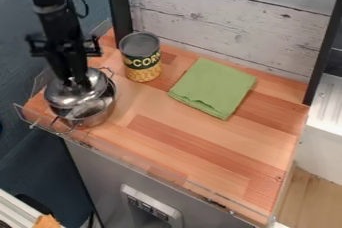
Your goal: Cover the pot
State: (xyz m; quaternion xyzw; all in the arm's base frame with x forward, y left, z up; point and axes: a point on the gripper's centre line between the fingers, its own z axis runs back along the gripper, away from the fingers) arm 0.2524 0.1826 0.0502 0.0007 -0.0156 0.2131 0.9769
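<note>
My gripper (79,81) hangs down at the left of the counter, its fingertips closed at the top of the silver lid (61,97), where they hide the knob. The lid lies over the upper left part of the metal pot (101,116), shifted off centre. Part of the pot's shiny inside shows at the front and right, past the lid's edge. The pot stands at the counter's left corner, with one wire handle toward the front and another toward the back.
A corn can (141,57) stands just right of the pot and gripper, near the back. Farther right a green cloth (214,88) lies flat on the wooden counter (194,147). A low clear rim runs along the front and left edges.
</note>
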